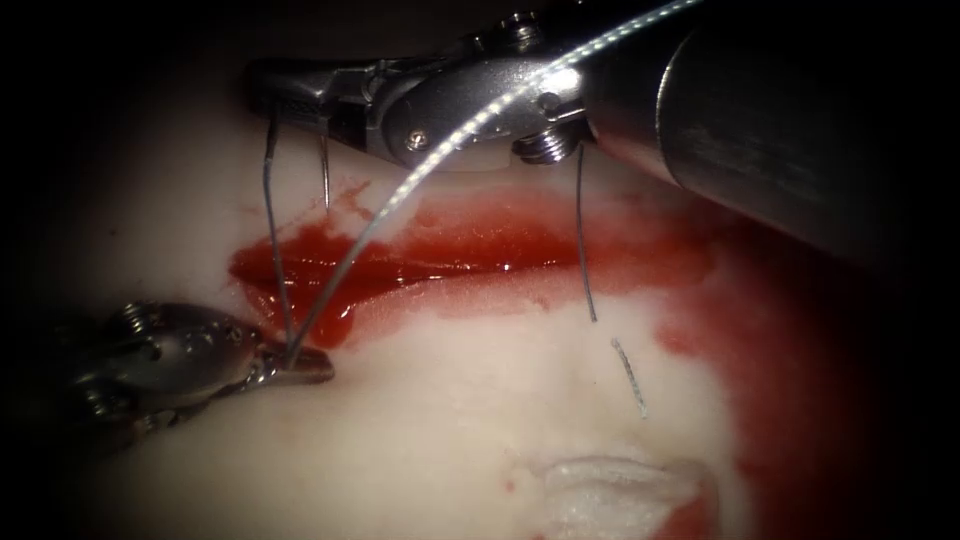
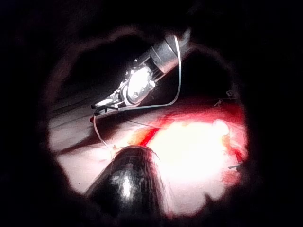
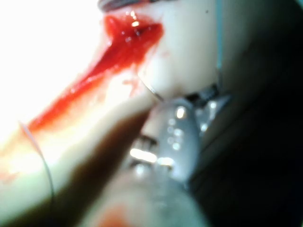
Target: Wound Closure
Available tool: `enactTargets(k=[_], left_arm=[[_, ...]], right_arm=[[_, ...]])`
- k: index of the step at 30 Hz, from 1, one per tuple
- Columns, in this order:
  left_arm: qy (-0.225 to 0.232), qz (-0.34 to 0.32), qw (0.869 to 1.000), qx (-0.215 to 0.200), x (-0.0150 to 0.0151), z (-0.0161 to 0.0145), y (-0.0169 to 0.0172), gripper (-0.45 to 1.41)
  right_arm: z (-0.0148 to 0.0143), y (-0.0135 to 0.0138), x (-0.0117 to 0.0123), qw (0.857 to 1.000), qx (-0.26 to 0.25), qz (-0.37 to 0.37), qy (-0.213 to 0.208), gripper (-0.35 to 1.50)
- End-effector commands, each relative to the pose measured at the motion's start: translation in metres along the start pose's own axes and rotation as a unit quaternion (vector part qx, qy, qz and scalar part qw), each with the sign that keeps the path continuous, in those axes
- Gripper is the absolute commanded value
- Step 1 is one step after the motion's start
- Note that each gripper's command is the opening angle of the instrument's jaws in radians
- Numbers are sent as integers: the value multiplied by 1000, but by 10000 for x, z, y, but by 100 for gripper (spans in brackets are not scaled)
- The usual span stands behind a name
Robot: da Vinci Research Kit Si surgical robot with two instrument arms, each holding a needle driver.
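Pale tissue [image 1: 430,420] carries a cut [image 1: 420,265] pooled with red fluid [image 1: 480,245]. Left tool [image 1: 300,368] lies low, fingers closed, thread [image 1: 340,275] looped around them, just below the cut's left end. Right tool [image 1: 285,95], extended leftward above the cut, fingers closed on the needle, its thread hanging from the jaws. Needle: held in the right tool's jaws, tip pointing down.

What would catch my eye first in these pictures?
The red fluid pooled along the cut across the pale tissue. Above it the right tool reaches in from the right, thread hanging from its jaws; at lower left the left tool has thread looped around it at the cut's left end.
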Motion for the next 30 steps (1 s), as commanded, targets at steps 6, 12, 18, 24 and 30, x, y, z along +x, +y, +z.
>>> enactTargets(k=[6,12,18,24,30], left_arm=[[-3,-2,1000,-1,-12,0,3,-45],[-3,-1,1000,-1,-12,0,4,-45],[-3,-4,1000,0,-11,-1,4,-45],[-3,-4,1000,0,-11,-1,4,-45],[-3,-7,1000,0,-11,-1,4,-45]], right_arm=[[14,27,1,999,-13,-51,-1,-23],[19,11,5,1000,-9,8,3,-25],[18,4,15,998,-3,59,12,-33],[20,-3,14,997,1,69,17,-35],[22,-6,9,998,4,66,20,-35]])
